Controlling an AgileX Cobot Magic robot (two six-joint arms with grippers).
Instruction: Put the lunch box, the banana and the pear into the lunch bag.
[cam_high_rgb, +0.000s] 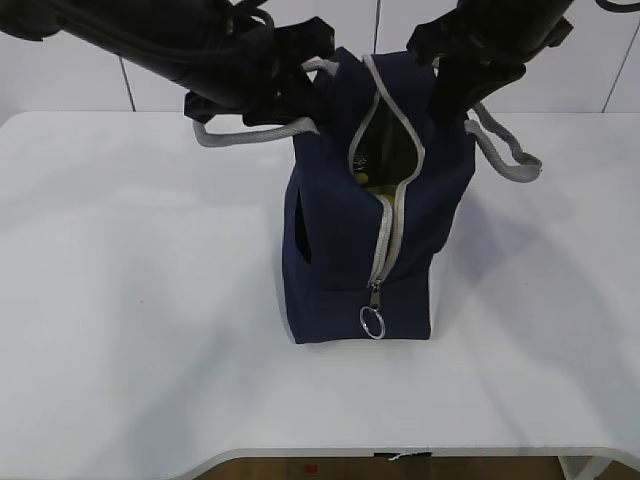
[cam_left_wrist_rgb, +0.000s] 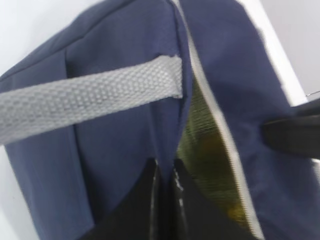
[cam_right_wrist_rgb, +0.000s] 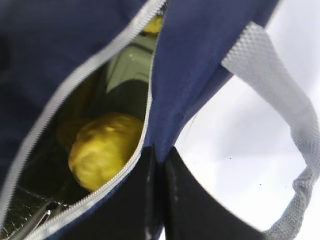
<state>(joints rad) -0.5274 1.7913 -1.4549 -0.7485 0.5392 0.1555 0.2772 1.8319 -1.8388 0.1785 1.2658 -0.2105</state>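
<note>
The navy lunch bag (cam_high_rgb: 340, 230) stands upright mid-table with its grey zipper open at the top. My left gripper (cam_left_wrist_rgb: 165, 172) is shut on the bag's fabric at the left rim of the opening, just below a grey strap (cam_left_wrist_rgb: 90, 102). My right gripper (cam_right_wrist_rgb: 159, 157) is shut on the fabric at the right rim. Through the opening in the right wrist view, the yellow pear (cam_right_wrist_rgb: 102, 147) lies inside. Behind it shows a pale green lid, apparently the lunch box (cam_right_wrist_rgb: 131, 67). A yellow bit at the top is probably the banana (cam_right_wrist_rgb: 152, 24).
The white table (cam_high_rgb: 130, 300) surrounds the bag. The zipper's metal ring pull (cam_high_rgb: 372, 322) hangs low on the bag's front. The second grey strap (cam_high_rgb: 505, 150) droops off to the right. Both black arms reach in from the back, above the bag.
</note>
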